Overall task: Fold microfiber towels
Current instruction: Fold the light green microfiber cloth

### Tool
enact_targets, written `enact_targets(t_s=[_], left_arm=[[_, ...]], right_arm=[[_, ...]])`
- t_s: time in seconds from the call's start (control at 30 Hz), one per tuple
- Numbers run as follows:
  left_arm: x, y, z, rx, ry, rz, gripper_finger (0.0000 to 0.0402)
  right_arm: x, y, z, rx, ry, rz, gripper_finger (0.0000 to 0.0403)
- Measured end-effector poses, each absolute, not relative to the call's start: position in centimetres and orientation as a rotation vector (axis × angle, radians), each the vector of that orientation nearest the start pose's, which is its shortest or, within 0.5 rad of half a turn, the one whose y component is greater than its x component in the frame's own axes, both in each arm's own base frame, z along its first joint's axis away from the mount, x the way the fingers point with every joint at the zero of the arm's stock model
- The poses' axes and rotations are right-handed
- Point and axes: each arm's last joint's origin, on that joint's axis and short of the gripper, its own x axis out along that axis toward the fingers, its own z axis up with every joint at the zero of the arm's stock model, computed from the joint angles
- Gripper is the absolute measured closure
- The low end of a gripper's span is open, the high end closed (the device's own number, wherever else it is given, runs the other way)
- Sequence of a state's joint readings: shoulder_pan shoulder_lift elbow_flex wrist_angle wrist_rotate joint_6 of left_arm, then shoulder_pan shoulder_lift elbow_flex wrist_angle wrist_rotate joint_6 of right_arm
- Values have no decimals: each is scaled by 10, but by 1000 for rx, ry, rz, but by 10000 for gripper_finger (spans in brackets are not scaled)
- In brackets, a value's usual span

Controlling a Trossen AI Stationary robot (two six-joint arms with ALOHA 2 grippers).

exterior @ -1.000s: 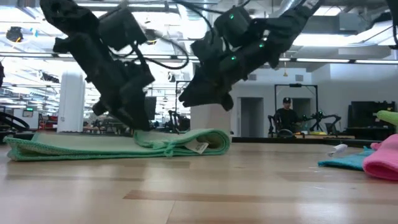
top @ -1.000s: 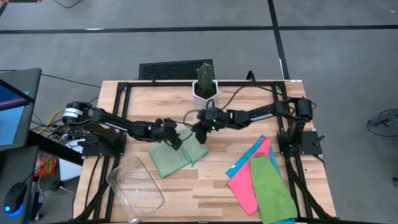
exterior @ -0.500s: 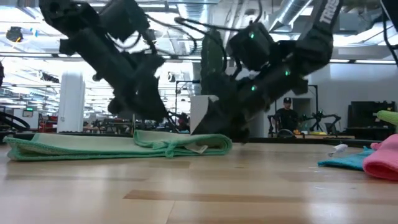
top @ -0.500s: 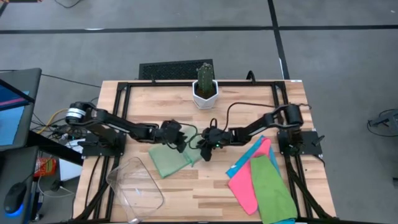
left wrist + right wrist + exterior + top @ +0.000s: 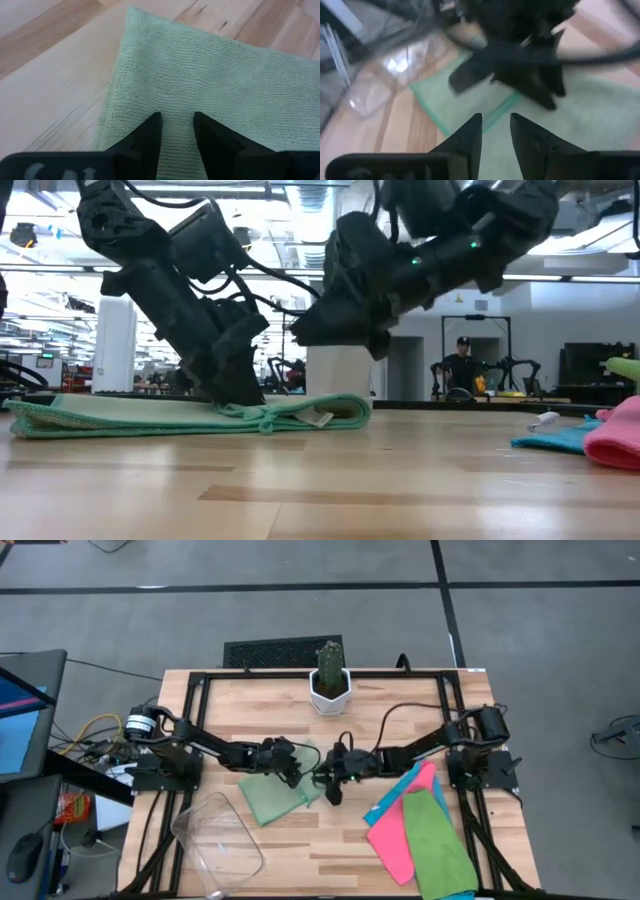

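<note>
Light green microfiber towel (image 5: 272,796), centre frame: soft, limp, light; take by a corner. Left tool (image 5: 176,131) and right tool (image 5: 495,131) parted, empty.

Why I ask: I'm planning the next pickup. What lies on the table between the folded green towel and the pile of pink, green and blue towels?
Only bare wood. The high view shows it between the folded green towel and the pile; the right gripper hangs above that stretch.

The left gripper (image 5: 177,131) sits low over the folded light green towel (image 5: 210,75), its two dark fingers (image 5: 150,135) slightly parted with towel fabric between them, on the light wooden tabletop (image 5: 55,80).
</note>
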State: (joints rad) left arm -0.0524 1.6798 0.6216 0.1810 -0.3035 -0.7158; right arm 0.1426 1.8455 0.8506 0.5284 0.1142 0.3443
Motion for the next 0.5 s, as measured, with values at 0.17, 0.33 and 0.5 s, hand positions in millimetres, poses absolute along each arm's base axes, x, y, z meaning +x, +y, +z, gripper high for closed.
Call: enact_targets(t_s=[0.17,0.33,0.5], left_arm=[[282,-6,108,-511,739,530,288],[282,-6,108,-508,740,533,288],[282,-5,108,-493,740,535,288]], right_arm=[[356,65,108,261,555,-69,276],[357,62,81,347,614,-107,276],[357,60,92,388,596,-51,276]])
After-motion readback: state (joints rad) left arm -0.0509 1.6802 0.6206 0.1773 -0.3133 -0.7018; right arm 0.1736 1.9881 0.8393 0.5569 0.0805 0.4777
